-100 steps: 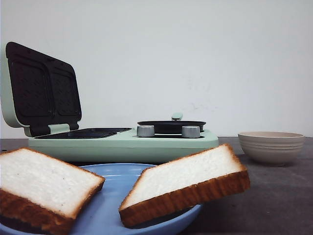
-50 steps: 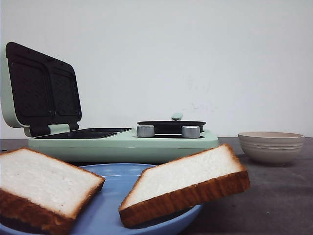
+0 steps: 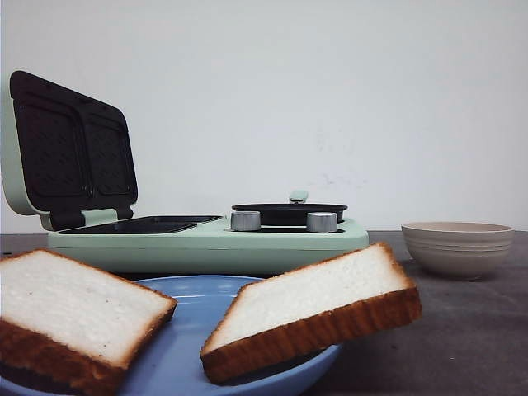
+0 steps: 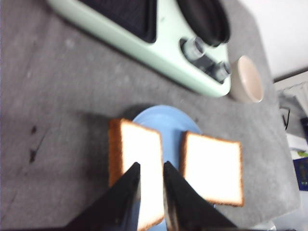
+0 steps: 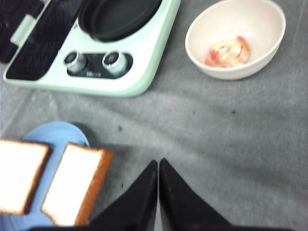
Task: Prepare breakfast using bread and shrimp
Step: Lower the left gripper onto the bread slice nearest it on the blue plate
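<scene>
Looking forward over the grey table (image 3: pixel 462 330): blue plate (image 3: pixel 186 346) at the near edge, left of centre, with two bread slices leaning on it, left slice (image 3: pixel 70 318) overhanging the plate's left rim, right slice (image 3: pixel 318 309) tilted over its right rim. Behind the plate, mint-green cooker (image 3: pixel 206 239) along the far edge, lid (image 3: pixel 66 148) propped open at the far left corner side, dark grill plate (image 3: pixel 144 224) beneath it, shallow black pan (image 3: pixel 289 213) and two silver knobs (image 3: pixel 245 220) on its right half. Beige bowl (image 3: pixel 458 247) toward the far right, well apart from the plate. No arm visible here.

Left wrist view: left gripper (image 4: pixel 150 185) hovering above the plate (image 4: pixel 166 120), pointing down over the left slice (image 4: pixel 137 159), black fingers (image 4: pixel 130 187) parted by a narrow gap, nothing between them. Right slice (image 4: pixel 211 168) just beside, a strip of plate showing between the two. Cooker (image 4: pixel 159 53), pan (image 4: pixel 204 19), knobs (image 4: pixel 195 47) and bowl (image 4: pixel 248 79) beyond.

Right wrist view: right gripper (image 5: pixel 158 192) above bare table (image 5: pixel 231 144), right of the plate (image 5: pixel 55 134), fingers (image 5: pixel 144 192) pressed together tip to tip, gripping nothing. Bread (image 5: pixel 72 183) at the side, clear of the fingers. Bowl (image 5: pixel 236 36) ahead, holding pink shrimp (image 5: pixel 226 52). Cooker (image 5: pixel 120 72) with pan (image 5: pixel 115 17) and knobs (image 5: pixel 110 58) next to the bowl, not touching it.
</scene>
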Robot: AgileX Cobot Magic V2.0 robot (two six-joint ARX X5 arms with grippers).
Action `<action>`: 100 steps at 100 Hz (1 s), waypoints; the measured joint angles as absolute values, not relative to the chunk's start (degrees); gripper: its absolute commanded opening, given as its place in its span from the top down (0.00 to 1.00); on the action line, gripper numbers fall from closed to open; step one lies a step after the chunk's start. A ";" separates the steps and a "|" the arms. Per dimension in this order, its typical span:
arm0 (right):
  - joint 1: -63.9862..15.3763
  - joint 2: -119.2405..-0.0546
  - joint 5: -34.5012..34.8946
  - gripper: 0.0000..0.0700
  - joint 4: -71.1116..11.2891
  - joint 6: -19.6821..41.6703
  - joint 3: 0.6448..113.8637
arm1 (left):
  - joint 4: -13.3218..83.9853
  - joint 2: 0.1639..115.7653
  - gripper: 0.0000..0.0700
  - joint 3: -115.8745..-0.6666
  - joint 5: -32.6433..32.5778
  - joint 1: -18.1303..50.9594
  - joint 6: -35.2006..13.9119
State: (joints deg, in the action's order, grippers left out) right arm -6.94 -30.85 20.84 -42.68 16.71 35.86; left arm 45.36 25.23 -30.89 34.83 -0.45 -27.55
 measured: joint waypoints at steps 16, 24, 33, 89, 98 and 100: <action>-6.94 -30.83 20.86 0.99 -43.62 15.38 35.86 | 48.10 29.78 0.99 -30.89 34.87 1.50 -26.02; -6.94 -30.83 20.99 0.99 -43.86 15.20 35.86 | 48.93 32.38 0.94 -30.89 34.87 2.83 -25.06; -6.94 -30.83 21.04 0.99 -43.92 15.11 35.86 | 49.15 35.07 0.87 -30.89 34.85 4.64 -24.64; -6.94 -30.83 21.43 0.99 -43.92 14.81 35.86 | 43.31 47.70 0.45 -30.89 28.84 16.27 -24.62; -6.94 -30.83 21.43 0.99 -43.92 14.81 35.86 | 41.04 50.00 0.45 -30.89 28.84 18.00 -24.93; -6.94 -30.83 21.43 1.00 -43.92 14.81 35.86 | 40.75 50.59 0.45 -30.89 28.84 18.31 -25.02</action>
